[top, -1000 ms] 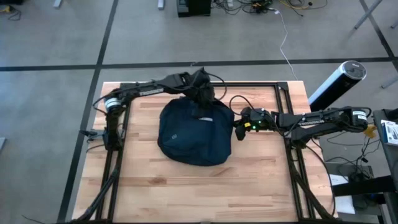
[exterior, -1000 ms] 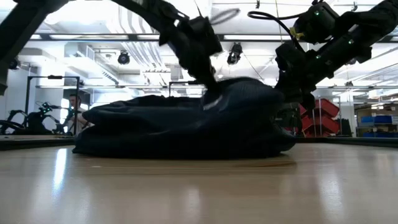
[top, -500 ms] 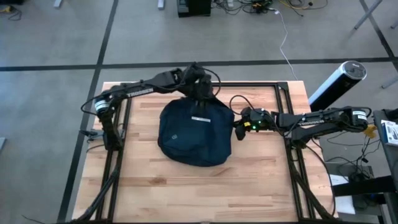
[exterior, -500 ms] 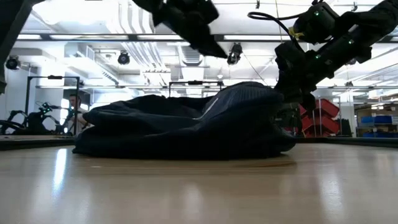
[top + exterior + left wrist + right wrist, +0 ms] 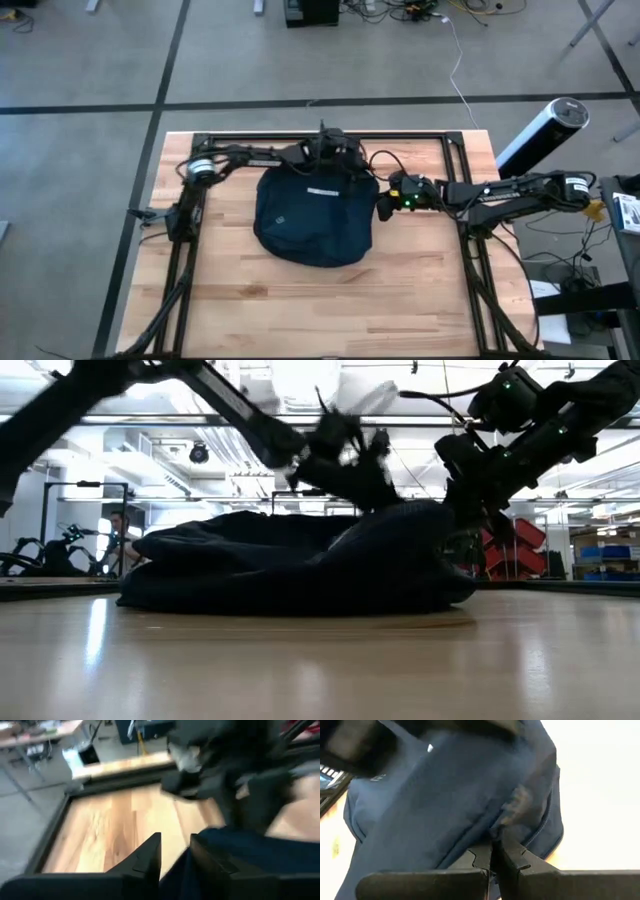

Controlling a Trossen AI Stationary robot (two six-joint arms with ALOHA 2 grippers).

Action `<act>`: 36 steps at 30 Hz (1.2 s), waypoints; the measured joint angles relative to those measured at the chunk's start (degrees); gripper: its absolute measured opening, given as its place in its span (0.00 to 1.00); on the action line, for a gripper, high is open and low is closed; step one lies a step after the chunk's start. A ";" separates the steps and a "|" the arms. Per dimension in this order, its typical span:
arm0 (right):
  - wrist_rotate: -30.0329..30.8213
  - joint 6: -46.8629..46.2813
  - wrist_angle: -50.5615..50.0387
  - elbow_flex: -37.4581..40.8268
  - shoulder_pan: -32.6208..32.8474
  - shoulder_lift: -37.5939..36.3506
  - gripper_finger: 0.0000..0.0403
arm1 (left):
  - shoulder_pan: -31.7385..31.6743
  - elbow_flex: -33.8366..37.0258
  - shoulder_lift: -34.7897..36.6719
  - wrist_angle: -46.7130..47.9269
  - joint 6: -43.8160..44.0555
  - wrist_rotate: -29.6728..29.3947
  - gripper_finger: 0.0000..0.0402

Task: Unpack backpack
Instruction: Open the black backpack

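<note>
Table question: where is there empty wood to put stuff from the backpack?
The wooden table is bare across its whole near side, in front of the backpack. There is also bare wood to the backpack's left, inside the black frame. The far edge and right side are crowded: the left claw is at the backpack's far end and the right claw pinches its right side.

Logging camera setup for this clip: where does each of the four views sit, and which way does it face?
High: overhead, straight down; both arms, backpack.
Low: table height, level across; arms above backpack.
Left wrist: behind the left gripper, facing table.
Right wrist: behind the right gripper, shut on backpack fabric.
All four views share the backpack.
</note>
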State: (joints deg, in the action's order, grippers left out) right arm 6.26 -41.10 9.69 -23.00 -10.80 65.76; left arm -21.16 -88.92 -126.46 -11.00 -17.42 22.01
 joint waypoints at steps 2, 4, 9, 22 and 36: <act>-0.02 -1.72 -0.07 0.00 0.80 0.56 0.00 | -0.61 -2.43 -4.27 2.53 0.14 -0.82 0.19; 0.17 -3.60 -0.22 0.02 1.59 0.89 0.00 | -1.38 -4.43 -7.50 5.05 0.15 -1.69 0.17; 1.94 -8.01 -0.72 0.02 4.64 1.22 0.00 | -2.00 -6.30 -7.14 5.20 -0.94 -2.16 0.14; 4.29 -18.64 -0.49 -0.19 16.71 1.90 0.00 | -1.67 -6.08 -5.61 12.72 -2.01 -4.55 0.09; 4.75 -31.96 -0.39 -6.33 37.71 2.35 0.00 | -1.63 -6.08 -5.63 12.44 -2.53 -4.95 0.09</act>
State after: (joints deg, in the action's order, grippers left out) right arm 11.01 -73.06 9.30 -29.34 26.91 68.11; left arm -22.79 -95.00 -132.09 1.44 -19.94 17.06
